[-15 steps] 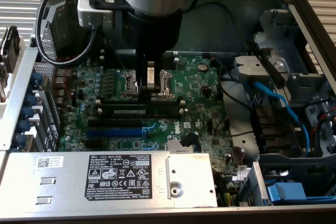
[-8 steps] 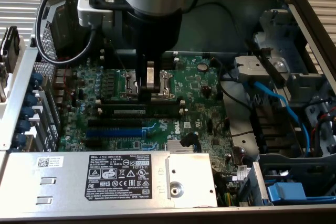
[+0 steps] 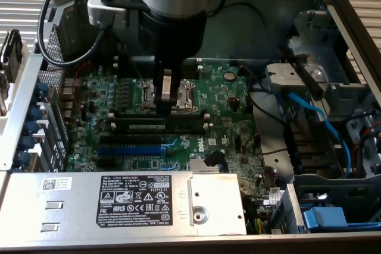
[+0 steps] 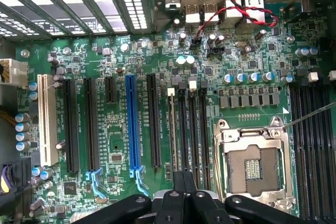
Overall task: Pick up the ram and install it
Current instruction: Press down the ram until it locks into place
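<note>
**Desk:** Well, where is the ram?

**Me:** I see the ram (image 3: 149,127) lying along one of the black memory slots (image 4: 193,129), at six o'clock from the gripper (image 3: 166,108) in the exterior view. The fingers are clenched together with nothing between them. The tips hang right over the stick, and I cannot tell whether they touch it.

**Desk:** What crowds it?

**Me:** The CPU socket (image 3: 187,94) sits just behind the fingers, toward twelve o'clock. The blue slot (image 3: 128,149) lies at seven o'clock, past another black slot. A finned heatsink (image 3: 205,166) is at five o'clock. The grey power supply (image 3: 119,203) with its label fills the near edge at six. A blue cable (image 3: 315,114) runs at three o'clock, well apart. A black cable (image 3: 44,22) loops beside the arm at ten o'clock, off the board.
</note>
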Robot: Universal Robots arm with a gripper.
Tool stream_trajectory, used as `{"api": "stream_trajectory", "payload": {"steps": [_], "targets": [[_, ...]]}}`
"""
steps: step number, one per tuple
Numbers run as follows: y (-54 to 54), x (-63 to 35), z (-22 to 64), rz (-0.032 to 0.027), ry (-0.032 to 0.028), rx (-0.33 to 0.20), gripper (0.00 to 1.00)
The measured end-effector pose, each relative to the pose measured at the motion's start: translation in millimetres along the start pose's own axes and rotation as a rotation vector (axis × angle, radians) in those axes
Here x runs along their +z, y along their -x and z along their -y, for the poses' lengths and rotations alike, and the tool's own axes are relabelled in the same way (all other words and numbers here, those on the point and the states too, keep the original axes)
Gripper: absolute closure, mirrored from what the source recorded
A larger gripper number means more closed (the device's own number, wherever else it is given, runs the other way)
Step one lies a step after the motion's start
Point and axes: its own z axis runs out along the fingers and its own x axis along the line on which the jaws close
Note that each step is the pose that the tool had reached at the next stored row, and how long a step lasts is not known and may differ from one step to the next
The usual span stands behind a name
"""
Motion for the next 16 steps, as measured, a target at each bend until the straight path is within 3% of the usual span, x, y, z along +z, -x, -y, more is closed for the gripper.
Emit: {"api": "stream_trajectory", "payload": {"steps": [16], "targets": [[0.0, 0.0, 0.0, 0.0054, 0.0030, 0.131, 0.90]]}}
